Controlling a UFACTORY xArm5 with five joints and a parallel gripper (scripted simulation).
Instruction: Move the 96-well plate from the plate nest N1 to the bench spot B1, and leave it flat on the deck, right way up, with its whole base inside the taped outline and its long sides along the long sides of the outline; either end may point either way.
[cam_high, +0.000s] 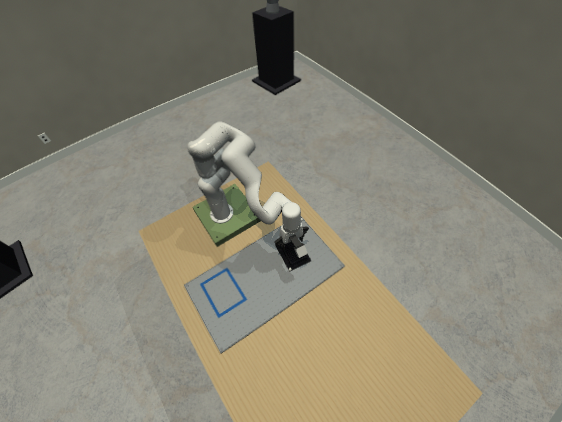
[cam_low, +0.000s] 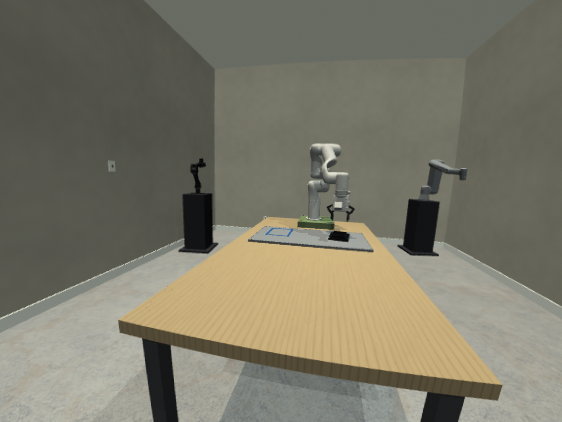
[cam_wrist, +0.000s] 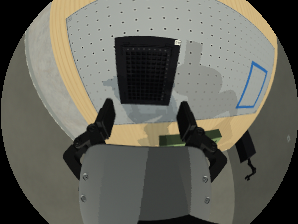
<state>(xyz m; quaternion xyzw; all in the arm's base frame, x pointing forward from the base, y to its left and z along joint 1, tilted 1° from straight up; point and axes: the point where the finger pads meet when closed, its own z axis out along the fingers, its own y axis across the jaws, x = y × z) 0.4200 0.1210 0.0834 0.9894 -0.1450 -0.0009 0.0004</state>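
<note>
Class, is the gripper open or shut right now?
Open. In the wrist view the gripper shows its fingers spread wide, nothing between them, above the plate.

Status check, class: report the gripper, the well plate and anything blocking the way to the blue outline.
Gripper open, holding nothing, above the plate. Plate sits flat in its nest, not yet gripped. Blue outline unoccupied; nothing seen between them.

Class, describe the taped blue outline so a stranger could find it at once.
Start at the long wooden table, then find the grey perforated deck plate lying on it near the white arm. The blue taped rectangle sits at the deck's end opposite the black well plate; it is the only blue, flat marking there.
</note>
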